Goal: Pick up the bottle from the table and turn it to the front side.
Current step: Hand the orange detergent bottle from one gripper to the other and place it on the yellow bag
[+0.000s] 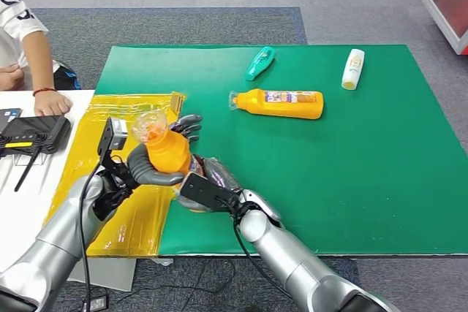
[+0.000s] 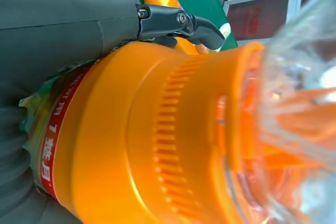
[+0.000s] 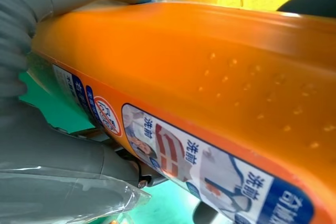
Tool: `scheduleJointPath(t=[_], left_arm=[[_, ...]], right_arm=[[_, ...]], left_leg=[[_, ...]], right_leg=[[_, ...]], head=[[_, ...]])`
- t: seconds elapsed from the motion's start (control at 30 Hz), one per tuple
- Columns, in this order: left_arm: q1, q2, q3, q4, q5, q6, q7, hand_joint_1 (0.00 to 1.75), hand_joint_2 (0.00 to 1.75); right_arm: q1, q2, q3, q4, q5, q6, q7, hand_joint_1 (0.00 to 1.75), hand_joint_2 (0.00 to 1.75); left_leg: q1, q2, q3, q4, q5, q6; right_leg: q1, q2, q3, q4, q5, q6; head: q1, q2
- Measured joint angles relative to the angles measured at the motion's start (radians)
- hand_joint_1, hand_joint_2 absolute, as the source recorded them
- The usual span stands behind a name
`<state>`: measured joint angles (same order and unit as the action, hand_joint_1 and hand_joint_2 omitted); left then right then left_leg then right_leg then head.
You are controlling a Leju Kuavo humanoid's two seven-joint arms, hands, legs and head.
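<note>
Both hands gripping orange bottle, near mat's front-left edge

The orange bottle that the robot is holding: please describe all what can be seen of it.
The orange bottle looks like glossy plastic, with a clear transparent cap over an orange nozzle and a ribbed collar below it. A printed label with red, blue and white panels and Chinese characters wraps its body. It is lifted off the green mat, cap end tilted up and away from the robot. The left hand grips it near the neck; the right hand holds its lower body.
</note>
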<state>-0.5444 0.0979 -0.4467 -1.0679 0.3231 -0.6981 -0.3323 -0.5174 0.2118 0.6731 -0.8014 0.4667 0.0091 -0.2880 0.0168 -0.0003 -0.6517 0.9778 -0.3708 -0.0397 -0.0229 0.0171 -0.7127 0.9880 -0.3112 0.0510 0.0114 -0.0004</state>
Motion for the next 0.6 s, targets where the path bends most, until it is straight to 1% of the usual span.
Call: scheduleJointPath(t=[0.37,0.6], left_arm=[[0.0,0.01,0.003,-0.057,-0.001,0.007,0.003,0.0,1.75],[0.001,0.013,0.003,-0.067,0.0,0.008,0.006,0.0,1.75]], right_arm=[[0.001,0.001,-0.002,0.003,0.006,0.0,0.0,1.75,1.75],[0.002,0.002,-0.003,0.004,0.007,0.001,0.0,1.75,1.75]], left_leg=[[0.0,0.0,0.0,0.0,0.0,0.0],[0.0,0.0,0.0,0.0,0.0,0.0]], right_leg=[[0.0,0.0,0.0,0.0,0.0,0.0],[0.0,0.0,0.0,0.0,0.0,0.0]], head=[[0.0,0.0],[0.0,0.0]])
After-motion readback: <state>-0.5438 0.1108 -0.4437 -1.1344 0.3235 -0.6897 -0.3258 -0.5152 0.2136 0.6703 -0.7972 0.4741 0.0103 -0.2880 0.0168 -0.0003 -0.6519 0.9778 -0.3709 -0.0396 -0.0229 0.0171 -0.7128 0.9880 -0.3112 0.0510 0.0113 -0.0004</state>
